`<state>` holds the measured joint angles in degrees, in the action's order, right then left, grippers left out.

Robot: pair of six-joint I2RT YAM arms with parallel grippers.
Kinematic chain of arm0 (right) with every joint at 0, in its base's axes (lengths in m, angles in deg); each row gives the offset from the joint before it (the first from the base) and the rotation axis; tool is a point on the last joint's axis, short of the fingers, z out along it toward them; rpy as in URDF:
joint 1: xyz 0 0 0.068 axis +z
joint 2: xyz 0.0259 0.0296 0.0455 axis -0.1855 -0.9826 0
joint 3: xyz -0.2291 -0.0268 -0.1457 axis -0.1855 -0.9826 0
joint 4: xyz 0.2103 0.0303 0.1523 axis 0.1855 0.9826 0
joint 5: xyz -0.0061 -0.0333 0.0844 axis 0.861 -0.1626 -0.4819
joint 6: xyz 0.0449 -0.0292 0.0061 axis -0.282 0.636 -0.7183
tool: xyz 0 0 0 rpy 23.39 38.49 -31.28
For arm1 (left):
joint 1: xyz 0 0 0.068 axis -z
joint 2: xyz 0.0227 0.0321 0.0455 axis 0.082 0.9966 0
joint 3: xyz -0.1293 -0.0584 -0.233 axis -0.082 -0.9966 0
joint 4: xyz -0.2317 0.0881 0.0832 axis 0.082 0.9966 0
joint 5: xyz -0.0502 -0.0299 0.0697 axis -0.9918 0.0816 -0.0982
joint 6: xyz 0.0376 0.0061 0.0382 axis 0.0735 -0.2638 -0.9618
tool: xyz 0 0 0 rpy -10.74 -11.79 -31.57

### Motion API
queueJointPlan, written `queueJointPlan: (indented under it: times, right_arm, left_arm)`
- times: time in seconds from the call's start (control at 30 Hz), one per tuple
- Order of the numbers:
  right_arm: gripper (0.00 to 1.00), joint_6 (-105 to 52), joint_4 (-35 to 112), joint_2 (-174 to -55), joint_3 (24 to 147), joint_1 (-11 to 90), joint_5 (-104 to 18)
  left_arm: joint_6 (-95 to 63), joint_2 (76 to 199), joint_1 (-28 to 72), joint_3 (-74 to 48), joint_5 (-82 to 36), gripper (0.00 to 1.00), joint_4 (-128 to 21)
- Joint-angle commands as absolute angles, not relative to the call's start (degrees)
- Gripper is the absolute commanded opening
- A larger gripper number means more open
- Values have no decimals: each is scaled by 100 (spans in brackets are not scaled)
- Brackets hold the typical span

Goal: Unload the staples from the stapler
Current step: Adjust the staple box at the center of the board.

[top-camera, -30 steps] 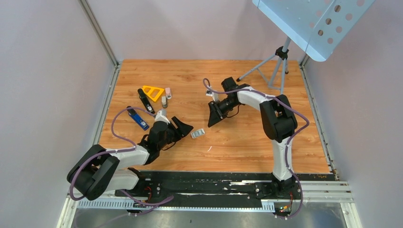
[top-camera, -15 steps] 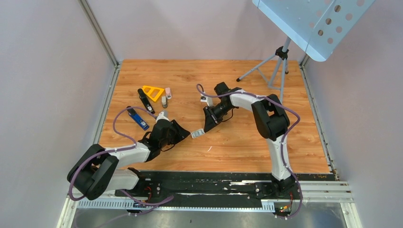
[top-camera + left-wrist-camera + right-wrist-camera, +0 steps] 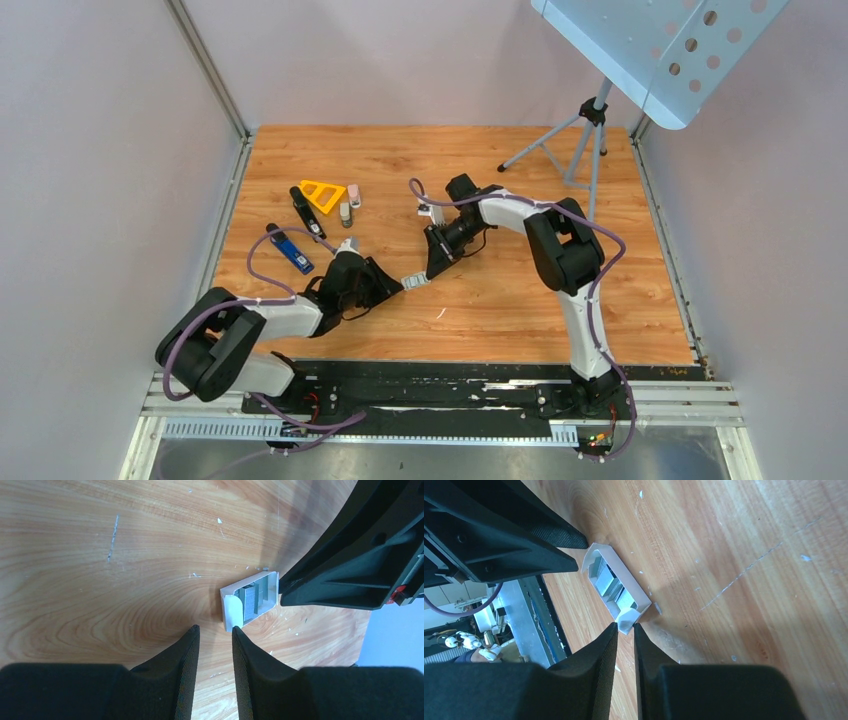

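Note:
A small open white box (image 3: 416, 281) with grey staples (image 3: 251, 598) inside lies on the wooden table between my two grippers. My left gripper (image 3: 214, 627) is at the box's near end, jaws a narrow gap apart with bare wood between them; one fingertip touches the box's corner. My right gripper (image 3: 625, 625) meets the opposite end, jaws almost together, and the box's white flap (image 3: 628, 617) sits right at its tips. A black object that looks like the stapler (image 3: 303, 211) lies at the back left, away from both grippers.
Near the stapler are a yellow triangular piece (image 3: 322, 194), a pink block (image 3: 353, 194), a small grey cylinder (image 3: 345, 213) and a blue tool (image 3: 291, 251). A tripod (image 3: 580, 140) with a perforated panel stands at the back right. Loose white specks dot the wood.
Both grippers have closed in on the white box from opposite sides, and both have narrowed their jaws. The box has stayed in place.

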<state>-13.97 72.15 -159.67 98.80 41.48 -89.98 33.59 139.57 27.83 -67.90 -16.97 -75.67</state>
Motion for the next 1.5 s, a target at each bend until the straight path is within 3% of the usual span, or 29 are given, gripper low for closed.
queueJointPlan:
  times: [0.0, 0.1, 0.33, 0.6, 0.77, 1.0, 1.23, 1.47]
  right_arm:
    - [21, -1472, 7295, -16114, 9986, 4305, -8863]
    - [14, -1488, 7294, -16125, 10007, 4348, -8780]
    - [12, -1514, 7300, -16088, 10020, 4478, -8438]
    - [13, -1531, 7312, -16011, 10018, 4550, -7898]
    - [21, -1401, 7374, -15879, 10043, 4543, -7808]
    - [41, -498, 7708, -15145, 9939, 4345, -7637]
    - [45, 774, 7934, -14312, 9455, 3794, -7013]
    - [48, 1977, 8283, -14210, 9559, 2325, -5854]
  left_arm:
    - [3356, 14150, 2746, -6693, -1844, 33, -7687]
    - [3355, 14187, 2746, -6678, -1862, 33, -7716]
    - [3331, 14345, 2744, -6600, -1936, 31, -7768]
    - [3306, 14448, 2745, -6551, -2010, 27, -7821]
    - [3291, 14381, 2746, -6546, -2020, 29, -7803]
    - [3055, 13817, 2746, -6492, -1789, 48, -7289]
    - [2429, 12747, 2746, -6436, -1240, 64, -6438]
    - [2058, 11417, 2744, -6824, -659, 78, -6315]
